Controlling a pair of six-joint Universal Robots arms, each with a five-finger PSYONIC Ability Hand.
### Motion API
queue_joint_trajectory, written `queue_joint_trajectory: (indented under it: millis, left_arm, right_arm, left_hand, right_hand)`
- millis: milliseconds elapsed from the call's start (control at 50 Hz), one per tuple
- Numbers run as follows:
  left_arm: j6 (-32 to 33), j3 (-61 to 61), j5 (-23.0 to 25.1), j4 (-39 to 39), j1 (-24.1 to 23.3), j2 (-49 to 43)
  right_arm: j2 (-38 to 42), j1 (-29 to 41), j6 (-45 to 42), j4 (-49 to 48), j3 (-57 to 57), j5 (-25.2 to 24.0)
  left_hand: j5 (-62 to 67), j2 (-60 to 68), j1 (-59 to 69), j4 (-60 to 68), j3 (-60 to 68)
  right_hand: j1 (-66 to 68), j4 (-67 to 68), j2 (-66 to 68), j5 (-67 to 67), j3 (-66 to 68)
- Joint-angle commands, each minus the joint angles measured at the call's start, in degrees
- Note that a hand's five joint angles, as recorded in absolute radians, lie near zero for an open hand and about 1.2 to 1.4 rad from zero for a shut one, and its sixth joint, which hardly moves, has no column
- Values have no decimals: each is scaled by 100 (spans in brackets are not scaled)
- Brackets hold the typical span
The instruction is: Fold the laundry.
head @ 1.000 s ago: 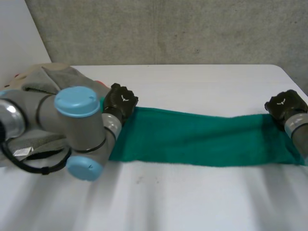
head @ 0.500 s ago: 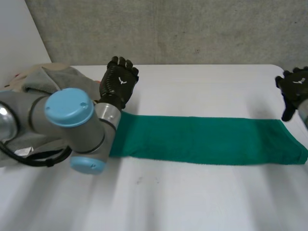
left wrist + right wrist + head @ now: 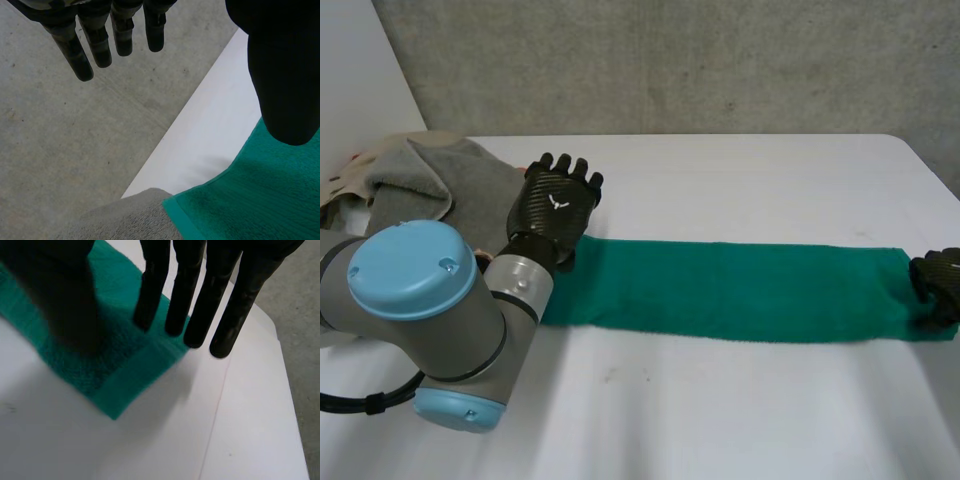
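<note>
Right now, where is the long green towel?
In the head view the long green towel lies flat across the white table, from the left hand to the right hand.

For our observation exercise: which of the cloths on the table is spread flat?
The green towel, a long flat strip across the table; the grey cloth lies bunched in a heap at the table's left end.

Head camera: we look down from behind, over white table. Wrist cameras: close, along left hand, right hand. All share green towel.
</note>
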Motion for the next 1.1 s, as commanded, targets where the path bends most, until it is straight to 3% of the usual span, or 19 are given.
queue_joint_trajectory:
  millis: [20,140,280,500,580,680,740,780,800,860,960,1040,1100]
  left_arm:
    - [6,-89,5,-2,2,207]
    - [-11,-256,5,-2,99,506]
    - [-20,-388,5,-11,274,691]
    - [-90,-599,-21,-11,468,954]
    - [-248,-608,-21,-20,468,972]
    - [-380,-599,-21,-20,442,946]
    - [-380,-599,-21,-20,407,902]
    - [-380,-590,-12,-20,371,893]
    - [-380,-590,-12,-20,354,893]
    - [-380,-503,-3,-2,240,867]
    - [-389,-29,-12,33,-242,534]
    - [-529,410,14,-2,-699,156]
    - [-609,727,93,-46,-885,-107]
  right_arm:
    - [-6,-309,-208,-402,-252,478]
    - [-102,-653,-1032,-755,-603,883]
    - [-225,-312,-1527,-772,-744,840]
    - [-947,2833,-877,-1685,-534,190]
    - [-579,4256,-929,-2265,-472,-205]
    - [353,5112,-1245,-2416,-578,-224]
    - [722,5174,-1587,-2425,-578,-189]
    - [715,5165,-1676,-2433,-534,-119]
    - [654,5156,-1624,-2425,-507,-32]
    - [548,5157,-1422,-2398,-472,293]
    - [-101,4465,-20,-1900,-227,1067]
    - [-418,3945,1123,-1154,-16,1007]
    - [-472,3629,1391,-494,160,866]
  left_hand:
    - [-274,-159,-140,-160,-178]
    - [-274,-159,-140,-160,-178]
    - [-274,-159,-140,-160,-178]
    - [-274,-159,-140,-160,-178]
    - [-274,-159,-140,-160,-178]
    - [-274,-159,-140,-160,-178]
    - [-274,-159,-140,-160,-178]
    - [-274,-159,-140,-160,-178]
    - [-274,-159,-140,-160,-178]
    - [-274,-159,-140,-160,-178]
    - [-274,-159,-140,-160,-178]
    - [-274,-159,-140,-160,-178]
    - [-274,-159,-140,-160,-178]
  right_hand:
    - [2855,2260,2134,2452,2268]
    - [2855,2260,2134,2452,2268]
    - [2855,2260,2134,2452,2268]
    - [2855,2260,2134,2452,2268]
    - [2855,2260,2134,2452,2268]
    - [2855,2260,2134,2452,2268]
    - [2378,1783,1657,1975,1791]
    - [-1273,-1868,-1994,-1676,-1860]
    - [-4145,-4740,-4866,-4548,-4732]
    - [-4145,-4740,-4866,-4548,-4732]
    - [-4145,-4740,-4866,-4548,-4732]
    - [-4145,-4740,-4866,-4548,-4732]
    - [-4145,-4740,-4866,-4548,-4732]
